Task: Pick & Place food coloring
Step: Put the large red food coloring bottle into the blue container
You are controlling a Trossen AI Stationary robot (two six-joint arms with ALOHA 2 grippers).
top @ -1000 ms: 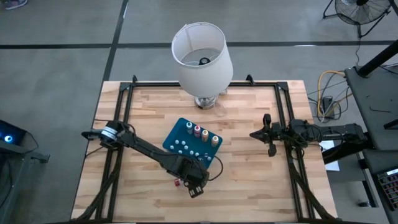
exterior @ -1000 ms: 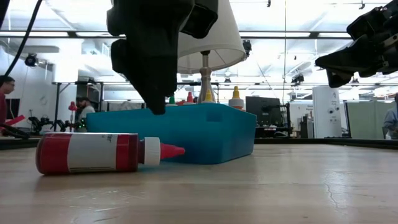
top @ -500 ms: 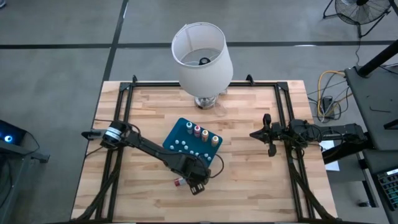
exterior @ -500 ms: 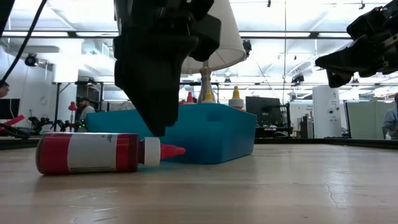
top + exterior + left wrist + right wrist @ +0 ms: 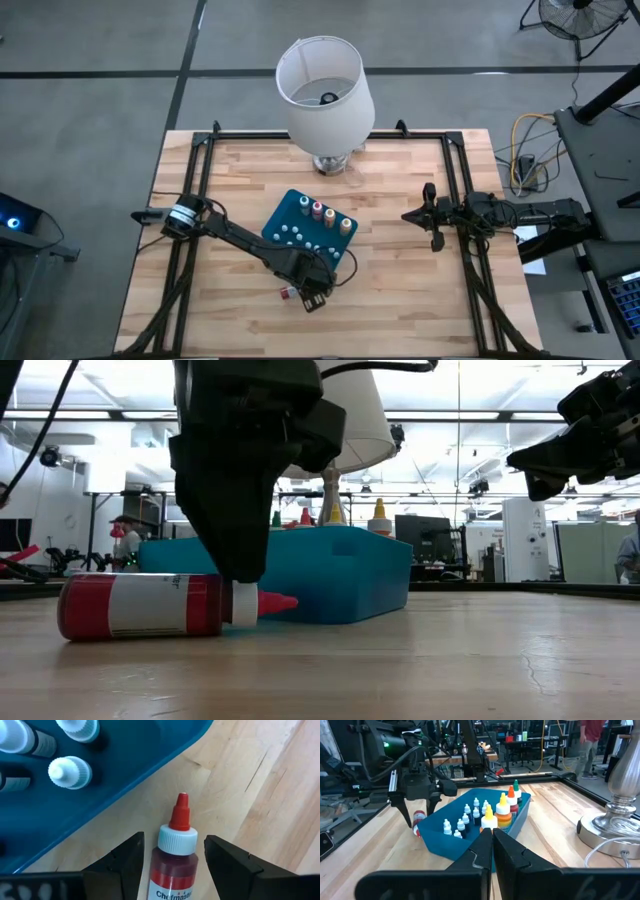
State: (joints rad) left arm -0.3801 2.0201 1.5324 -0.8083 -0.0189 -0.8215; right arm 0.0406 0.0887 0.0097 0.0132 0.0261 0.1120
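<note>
A red food coloring bottle (image 5: 140,606) lies on its side on the table, just before the near edge of the teal tray (image 5: 283,215), its red tip (image 5: 180,812) toward the tray. My left gripper (image 5: 174,845) points down over it, open. One finger stands on each side of the white collar (image 5: 240,603), with a narrow gap on both sides. Several more food coloring bottles (image 5: 331,216) stand upright in the tray. My right gripper (image 5: 492,840) rests shut at the table's right edge.
A white lamp (image 5: 325,90) stands at the far middle of the table, its metal base (image 5: 615,830) behind the tray. Small white-capped bottles (image 5: 70,772) fill the tray's near part. Bare wood lies right of the tray and along the near edge.
My left gripper has come down over the lying red bottle and shifted slightly toward the table's left, staying open. Its fingertips have gone from above the bottle to beside its collar. The bottle has not moved.
</note>
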